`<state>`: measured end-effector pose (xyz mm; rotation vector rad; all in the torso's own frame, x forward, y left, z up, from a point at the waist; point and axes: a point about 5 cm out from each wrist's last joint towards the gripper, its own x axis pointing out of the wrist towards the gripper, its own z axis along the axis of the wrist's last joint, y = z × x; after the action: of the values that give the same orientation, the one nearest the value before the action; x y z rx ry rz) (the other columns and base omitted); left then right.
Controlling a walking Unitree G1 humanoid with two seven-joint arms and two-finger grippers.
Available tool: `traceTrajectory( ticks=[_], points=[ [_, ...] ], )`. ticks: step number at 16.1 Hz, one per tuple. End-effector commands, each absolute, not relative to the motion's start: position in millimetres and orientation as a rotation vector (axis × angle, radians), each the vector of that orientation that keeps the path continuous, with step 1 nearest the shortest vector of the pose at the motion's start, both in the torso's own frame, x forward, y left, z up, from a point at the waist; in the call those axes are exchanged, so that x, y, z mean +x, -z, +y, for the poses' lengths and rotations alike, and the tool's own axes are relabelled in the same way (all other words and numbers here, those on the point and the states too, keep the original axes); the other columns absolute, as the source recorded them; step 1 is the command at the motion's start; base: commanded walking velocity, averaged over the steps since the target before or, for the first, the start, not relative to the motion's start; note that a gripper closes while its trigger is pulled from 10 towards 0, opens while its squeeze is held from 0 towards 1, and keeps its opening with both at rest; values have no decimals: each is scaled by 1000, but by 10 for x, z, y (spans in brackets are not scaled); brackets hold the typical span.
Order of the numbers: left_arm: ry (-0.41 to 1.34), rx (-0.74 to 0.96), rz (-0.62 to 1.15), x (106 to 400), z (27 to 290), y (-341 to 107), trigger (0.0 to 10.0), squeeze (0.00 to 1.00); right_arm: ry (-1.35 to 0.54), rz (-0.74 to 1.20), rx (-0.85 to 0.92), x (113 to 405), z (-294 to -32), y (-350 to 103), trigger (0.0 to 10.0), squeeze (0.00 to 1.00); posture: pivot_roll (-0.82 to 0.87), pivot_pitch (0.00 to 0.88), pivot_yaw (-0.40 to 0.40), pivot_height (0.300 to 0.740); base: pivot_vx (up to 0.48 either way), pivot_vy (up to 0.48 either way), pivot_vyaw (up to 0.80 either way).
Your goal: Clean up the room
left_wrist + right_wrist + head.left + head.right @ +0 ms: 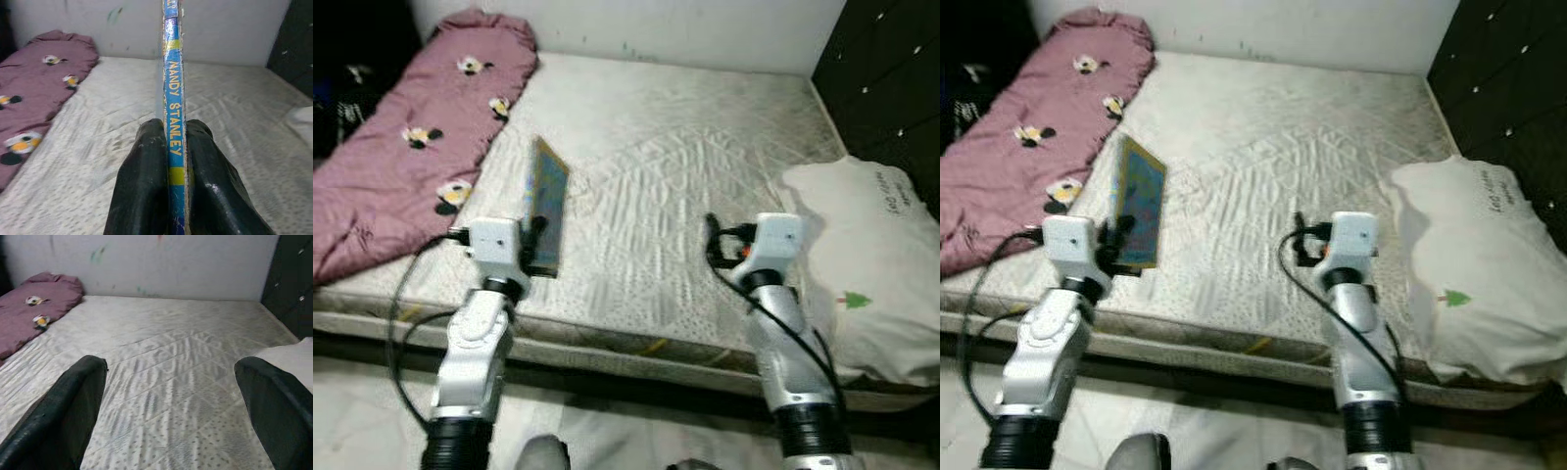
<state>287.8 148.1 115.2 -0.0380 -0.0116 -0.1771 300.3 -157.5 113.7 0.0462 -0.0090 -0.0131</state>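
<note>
Book [546, 206]: held upright on edge above the mattress [705, 176], near its front edge, toward the pink quilt [401, 147].
Left gripper [168, 147]: fingers pinched tight on the book's spine.
Right gripper [171, 396]: fingers spread wide, holding nothing, over the mattress beside the white pillow [871, 264].
Handling: probably thin, light and stiff; the spine grip suits it, though the covers may flop.

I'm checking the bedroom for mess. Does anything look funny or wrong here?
The bare white quilted mattress has no sheet, and the pink flowered blanket lies bunched along its left edge. The left pincer holds a thin blue book upright.
</note>
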Motion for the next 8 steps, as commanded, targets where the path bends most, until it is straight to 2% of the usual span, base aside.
traceTrajectory(
  ticks=[1, 8],
  points=[
    [194, -34, -75, 2878, 1477, -1272, 10000, 0, 11, -22, 51, 3005, -1577, -1162, 10000, 0, -36, 28, -45, 740, 405, 0, 0],
    [209, -42, -78, 2874, 1469, -1274, 10000, 0, 9, -26, 50, 3014, -1580, -1172, 10000, 0, -35, 25, -47, 740, 471, 0, 0]
  ],
)
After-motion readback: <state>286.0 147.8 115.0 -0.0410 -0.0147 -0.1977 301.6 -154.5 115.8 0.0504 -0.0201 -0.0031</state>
